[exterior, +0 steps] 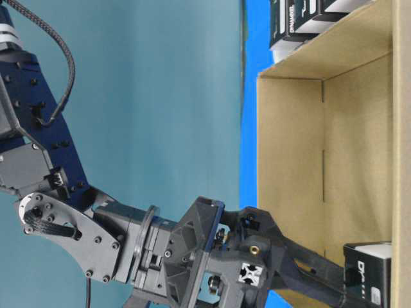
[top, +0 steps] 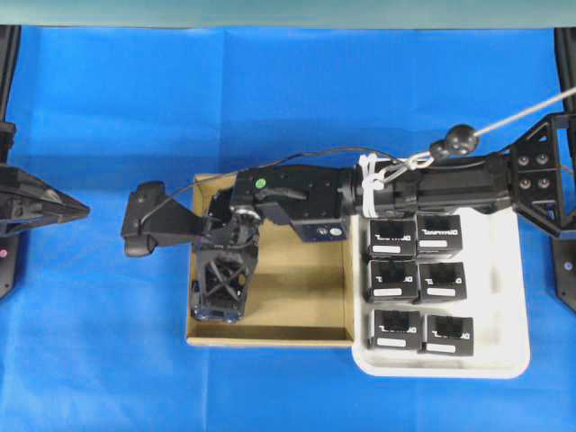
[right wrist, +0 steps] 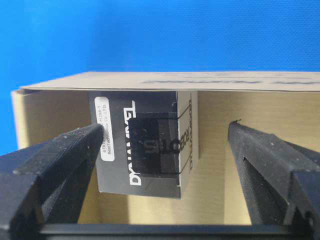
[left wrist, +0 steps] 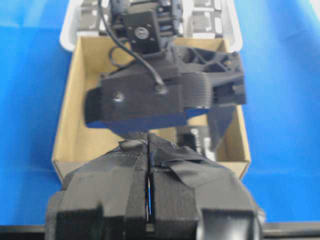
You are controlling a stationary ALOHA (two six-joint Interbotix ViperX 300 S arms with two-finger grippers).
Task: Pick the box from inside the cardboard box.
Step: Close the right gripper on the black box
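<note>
The cardboard box (top: 270, 337) lies mid-table with low brown walls. My right arm reaches across into it, and the right gripper (top: 216, 306) points down at its left corner, covering the box in the overhead view. In the right wrist view the black box (right wrist: 145, 150) with white lettering stands against the cardboard wall (right wrist: 210, 82). It sits between the open fingers (right wrist: 55, 160), close to the left one and clear of the right one. The table-level view shows the box (exterior: 369, 269) just ahead of the right gripper (exterior: 314, 273). My left gripper (left wrist: 149, 150) is shut and empty, outside the cardboard box (left wrist: 75, 145).
A white tray (top: 441, 371) touches the cardboard box's right side and holds several identical black boxes (top: 394, 280). Blue cloth (top: 108, 360) covers the table. The left arm (top: 40, 207) rests at the far left edge.
</note>
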